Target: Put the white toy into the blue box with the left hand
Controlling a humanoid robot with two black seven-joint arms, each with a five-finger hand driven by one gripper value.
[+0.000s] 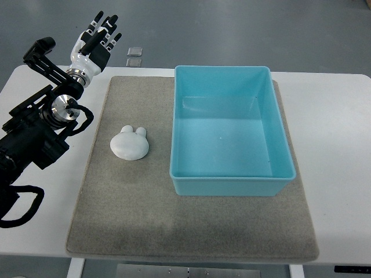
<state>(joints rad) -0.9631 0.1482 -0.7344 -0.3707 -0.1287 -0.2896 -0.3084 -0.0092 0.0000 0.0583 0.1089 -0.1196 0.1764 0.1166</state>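
Looking down at the desk [330, 116], you have the white toy [130, 142] lying on the grey mat [191, 226], just beside the blue box [232, 136] on its left, apart from the box wall and roughly level with the middle of that wall. The box sits open-topped and looks bare inside.

Your left hand [95, 41] hangs well away from the toy, up beyond the far left corner of the mat, with its fingers [107, 29] spread and straight, holding nothing. The right arm does not show.

Judge the toy as small and light. It is a rounded, flattish head shape with two short ears pointing away from you, toward the far edge of the mat. The surface looks smooth and matte; whether it is soft rubber or hard plastic you cannot tell from here, so treat it as possibly slippery. It should not be fragile.

Take hold across the broad body, thumb on one flank and fingers on the other, rather than by the ears, which are too stubby to give purchase. Because it lies low on the mat, you would likely need the fingertips right down at the fabric to get under the curve. A pinch too high may squirt it sideways toward the box wall.
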